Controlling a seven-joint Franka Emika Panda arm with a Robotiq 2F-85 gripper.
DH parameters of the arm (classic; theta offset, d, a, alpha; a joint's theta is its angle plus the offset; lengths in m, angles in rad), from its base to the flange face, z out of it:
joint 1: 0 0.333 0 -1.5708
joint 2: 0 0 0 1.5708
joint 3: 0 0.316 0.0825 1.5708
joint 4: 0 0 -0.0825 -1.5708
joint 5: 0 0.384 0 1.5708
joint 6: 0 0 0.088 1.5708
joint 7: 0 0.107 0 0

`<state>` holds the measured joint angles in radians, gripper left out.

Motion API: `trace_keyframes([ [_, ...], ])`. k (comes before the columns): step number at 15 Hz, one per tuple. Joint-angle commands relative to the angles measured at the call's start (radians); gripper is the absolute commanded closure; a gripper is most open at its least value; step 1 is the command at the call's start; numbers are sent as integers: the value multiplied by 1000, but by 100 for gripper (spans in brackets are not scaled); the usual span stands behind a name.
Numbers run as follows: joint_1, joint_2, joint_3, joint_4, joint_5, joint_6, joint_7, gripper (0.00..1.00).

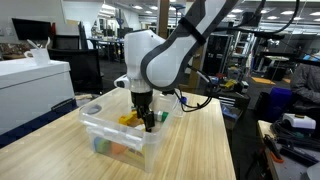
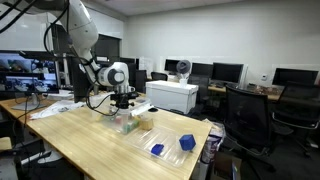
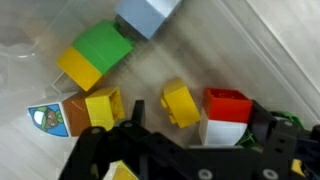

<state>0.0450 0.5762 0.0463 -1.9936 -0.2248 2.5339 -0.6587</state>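
While the wooden surface (image 1: 200, 140) carries everything here, I take it as my reference level. My arm (image 1: 165, 60) bends over it from above. I judge a side approach to be barred by the upright walls of the clear plastic bin (image 1: 150, 148) standing on that surface. In both exterior views those walls keep the loose parts together. My pincer (image 1: 148, 122) hangs inside the bin, close over its floor.

Pincer state: the wrist view shows its dark frame and two fingers along the lower edge. A scrap of yellow shows beneath the frame. The jaws are spread, not pinching that scrap.

Contents on the bin floor, wrist view:

1. A green block (image 3: 103, 45) is joined to a long yellow block (image 3: 75, 68). The pair lies tilted, well apart from my pincer.
2. A pale blue block (image 3: 148, 14) lies at the far edge.
3. A red block (image 3: 228, 102) sits touching a white block (image 3: 220, 130), just beside my frame.
4. A brown block (image 3: 55, 118) with a picture on one face touches a square yellow block (image 3: 103, 108).
5. A small yellow block (image 3: 180, 103) lies alone and askew, between the square yellow block and the red one. It is near my pincer.

The blocks rest at odd angles. I judge that they lie loose, not stacked.
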Motion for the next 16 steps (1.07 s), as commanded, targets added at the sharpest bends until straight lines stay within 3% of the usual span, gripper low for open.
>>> trace_keyframes([
  [1, -39, 27, 33, 12, -13, 39, -16, 0],
  [2, -48, 35, 41, 10, -9, 52, -14, 0],
  [3, -52, 36, 44, 9, -8, 56, -16, 25],
  [4, -56, 37, 46, 6, -9, 63, -16, 26],
  [8, -53, 32, 38, 1, -16, 85, 9, 61],
  [11, -60, 3, 37, -22, -9, 128, 26, 64],
  [13, -96, -82, 64, -88, 12, 217, 12, 64],
  [16, -103, -159, 64, -137, 18, 252, 37, 64],
])
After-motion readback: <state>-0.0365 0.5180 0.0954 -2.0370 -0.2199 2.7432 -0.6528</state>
